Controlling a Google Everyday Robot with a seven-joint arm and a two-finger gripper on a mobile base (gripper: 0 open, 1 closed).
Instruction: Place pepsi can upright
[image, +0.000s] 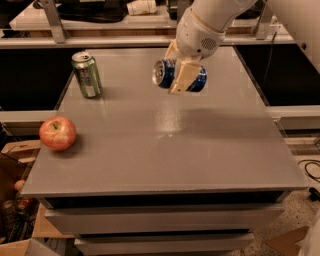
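The pepsi can (167, 73) is dark blue with a silver end facing left. It lies on its side in the air above the middle back of the grey table (165, 145). My gripper (181, 76) is shut on the can, its cream fingers (180, 80) clamped across the can's body. The white arm comes down from the top right.
A green-and-silver can (86, 74) stands upright at the table's back left. A red apple (58, 133) sits at the left edge. Shelving and cables run behind the table, and cardboard boxes stand on the floor at the left.
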